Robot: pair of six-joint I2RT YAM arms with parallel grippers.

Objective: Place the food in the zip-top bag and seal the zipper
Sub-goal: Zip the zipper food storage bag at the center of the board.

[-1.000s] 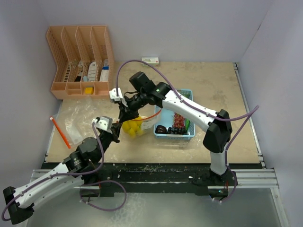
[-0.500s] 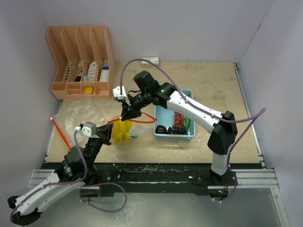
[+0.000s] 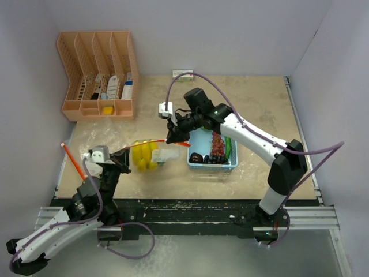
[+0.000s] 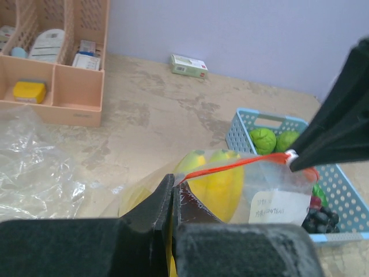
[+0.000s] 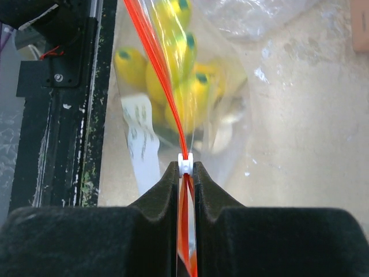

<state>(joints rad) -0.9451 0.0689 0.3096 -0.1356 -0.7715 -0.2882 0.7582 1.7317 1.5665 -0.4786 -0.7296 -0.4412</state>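
- top cam: we see zip-top bag stretched betw. both arms, banana bunch inside.
- r wrist: right gripper pinched on white slider.
- l wrist: left gripper clamped on zipper end; green fruits in basket.

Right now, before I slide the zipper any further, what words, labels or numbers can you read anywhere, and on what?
Nothing reads clearly in any view.
White label on the zip-top bag: handwritten lines, too blurred to read.
Small box by the back wall: print too small to read.
Packets in the orange organizer: labels too small to read.
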